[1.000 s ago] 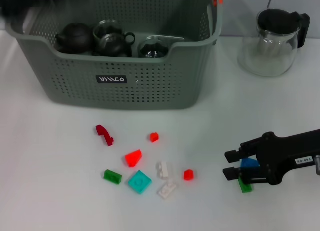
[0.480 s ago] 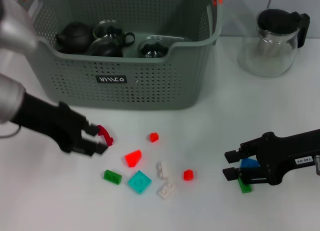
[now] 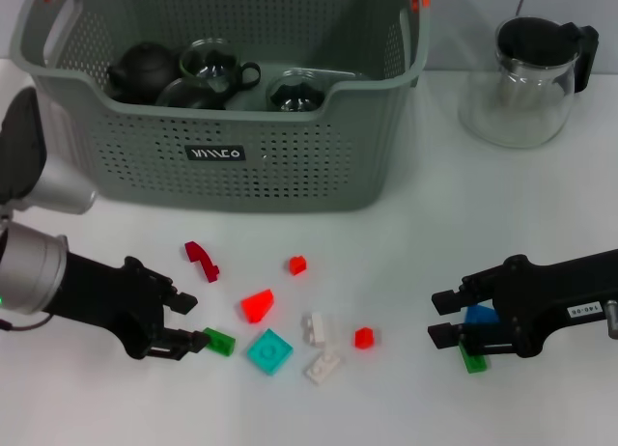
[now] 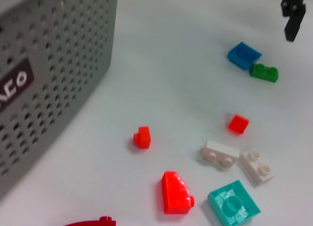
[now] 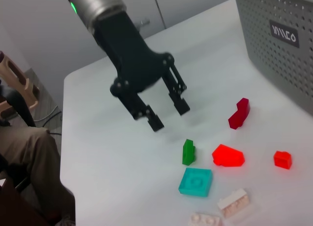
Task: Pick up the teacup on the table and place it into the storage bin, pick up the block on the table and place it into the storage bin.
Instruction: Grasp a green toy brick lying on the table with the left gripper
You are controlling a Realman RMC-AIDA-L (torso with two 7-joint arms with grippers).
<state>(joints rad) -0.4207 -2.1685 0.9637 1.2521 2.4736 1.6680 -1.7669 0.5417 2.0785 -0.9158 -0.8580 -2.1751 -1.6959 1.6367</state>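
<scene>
Your left gripper (image 3: 190,320) hangs low over the white counter (image 3: 116,407), jaws apart, just beside the small green rectangular block (image 3: 218,342). Your right gripper (image 3: 443,317) hovers spread above the blue block (image 3: 480,316) (nothing clamped). Dark teacups lie inside the grey-green perforated storage bin (image 3: 290,161).

The left gripper (image 3: 186,321) reaches low from nine o'clock, fingers spread. The right gripper (image 3: 444,317), from three o'clock, seems parted too.
</scene>
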